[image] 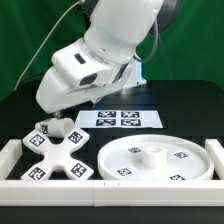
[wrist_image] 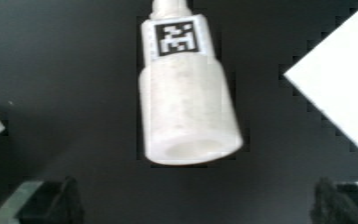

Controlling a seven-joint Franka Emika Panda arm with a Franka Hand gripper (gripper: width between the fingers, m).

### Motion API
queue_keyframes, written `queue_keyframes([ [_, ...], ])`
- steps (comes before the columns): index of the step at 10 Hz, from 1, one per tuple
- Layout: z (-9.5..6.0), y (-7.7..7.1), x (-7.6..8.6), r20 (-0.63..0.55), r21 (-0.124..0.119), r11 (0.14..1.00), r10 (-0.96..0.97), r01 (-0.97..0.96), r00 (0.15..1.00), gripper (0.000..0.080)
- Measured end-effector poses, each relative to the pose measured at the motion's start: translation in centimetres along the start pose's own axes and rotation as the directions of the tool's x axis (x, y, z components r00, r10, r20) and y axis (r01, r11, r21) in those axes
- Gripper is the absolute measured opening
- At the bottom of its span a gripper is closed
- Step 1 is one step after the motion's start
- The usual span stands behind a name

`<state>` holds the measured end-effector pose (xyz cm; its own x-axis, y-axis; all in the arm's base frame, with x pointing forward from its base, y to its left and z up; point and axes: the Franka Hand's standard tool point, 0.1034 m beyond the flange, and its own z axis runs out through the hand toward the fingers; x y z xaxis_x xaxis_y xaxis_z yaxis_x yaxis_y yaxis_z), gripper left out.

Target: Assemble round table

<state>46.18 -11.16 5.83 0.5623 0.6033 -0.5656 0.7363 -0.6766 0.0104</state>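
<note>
Jaws: seen spread wide, nothing pinched | leg: laid flat on dark surface beneath jaws, lined up with their gap, untouched | cross base: set near jaws | round disc: placed farther off

Panda arm enters at the upper centre of the exterior view and slants down toward the frame's left. Its white wrist housing tilts downward. The gripper spreads its two dark fingers wide, gripping nothing.
</note>
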Motion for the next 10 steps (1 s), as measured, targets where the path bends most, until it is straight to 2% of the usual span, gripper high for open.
queue_keyframes([
  [1,0.5,0.4,-0.3,-0.004,0.011,1.0,0.02,-0.02,1.0,0.0649],
  [2,1.0,0.4,-0.7,0.043,0.028,0.999,0.016,-0.017,0.999,0.0649],
  [3,1.4,0.4,-1.0,0.114,0.056,0.998,0.001,-0.008,0.993,0.0649],
  [4,1.5,0.4,-0.6,0.15,0.061,0.998,-0.003,-0.006,0.989,0.0649],
  [7,1.6,0.4,-0.3,0.15,0.058,0.998,0.001,-0.01,0.989,0.0649],
  [9,2.2,0.4,-0.1,0.141,0.031,0.993,0.108,-0.113,0.984,0.0649],
  [10,2.6,0.4,-0.4,0.14,0.037,0.991,0.123,-0.129,0.982,0.0649],
])
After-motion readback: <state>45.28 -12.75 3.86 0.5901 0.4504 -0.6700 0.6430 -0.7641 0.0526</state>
